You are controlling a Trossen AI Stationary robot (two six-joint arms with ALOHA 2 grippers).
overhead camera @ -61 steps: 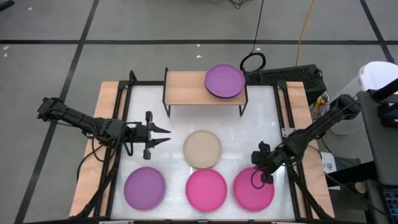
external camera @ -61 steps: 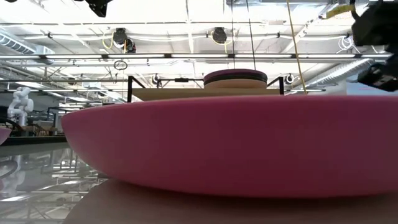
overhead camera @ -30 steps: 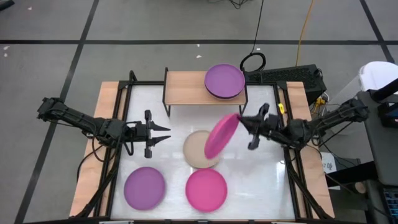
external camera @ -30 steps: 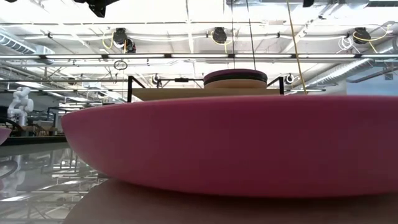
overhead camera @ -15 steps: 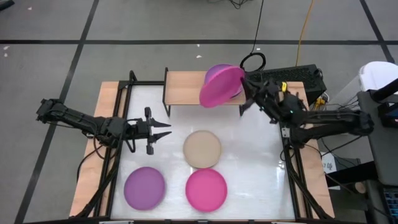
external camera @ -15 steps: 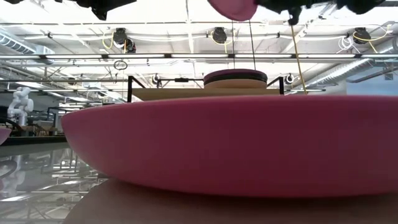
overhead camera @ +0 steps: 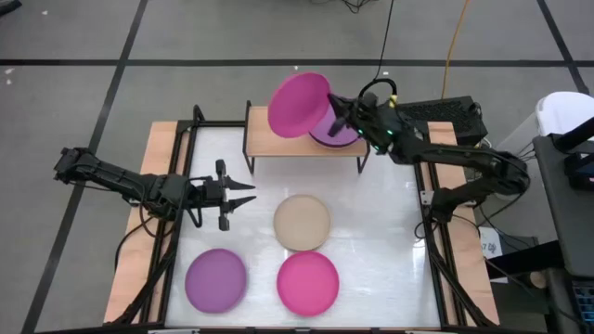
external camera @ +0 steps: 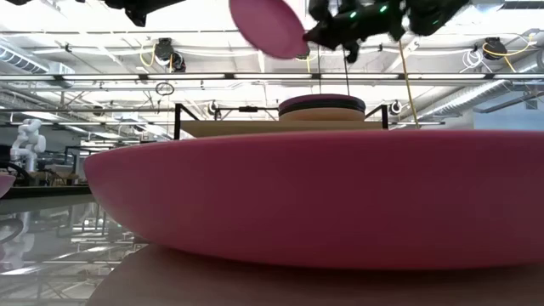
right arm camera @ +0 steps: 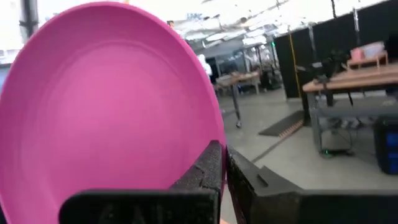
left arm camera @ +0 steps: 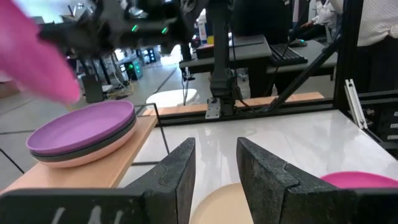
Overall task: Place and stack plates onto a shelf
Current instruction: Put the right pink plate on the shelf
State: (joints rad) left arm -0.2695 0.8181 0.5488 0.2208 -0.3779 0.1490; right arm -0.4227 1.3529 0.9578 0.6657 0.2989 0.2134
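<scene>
My right gripper (overhead camera: 336, 118) is shut on a magenta pink plate (overhead camera: 299, 105), held in the air above the shelf (overhead camera: 274, 136), which stands at the table's far edge. A stack of plates with a purple one on top (overhead camera: 345, 136) rests flat on the shelf's right half. Flat on the table lie a beige plate (overhead camera: 302, 222), a purple plate (overhead camera: 215, 279) and a second magenta plate (overhead camera: 308, 282). My left gripper (overhead camera: 243, 195) is open and hovers over the table's left side, pointing right; it touches nothing. My right gripper pinches the magenta plate's rim (right arm camera: 208, 140) between its two fingers (right arm camera: 208, 171), one on the hollow face and one behind it. It comes at the plate from the table's right, roughly level. The plate is lifted clear and stands steeply tilted, high above the shelf (external camera: 268, 25).
The shelf's left half (overhead camera: 264, 130) is bare wood. Black frame rails (overhead camera: 183, 176) run along the table's left and right sides. In the low view the near magenta plate (external camera: 323, 195) fills the foreground. Cables (overhead camera: 378, 91) lie on the floor behind the shelf.
My right gripper has carried the magenta plate up from the near right of the table toward the far edge, then leftward above the shelf. The plate has gone from lying flat to steeply tilted and now hangs over the shelf's middle. The left arm has kept still.
</scene>
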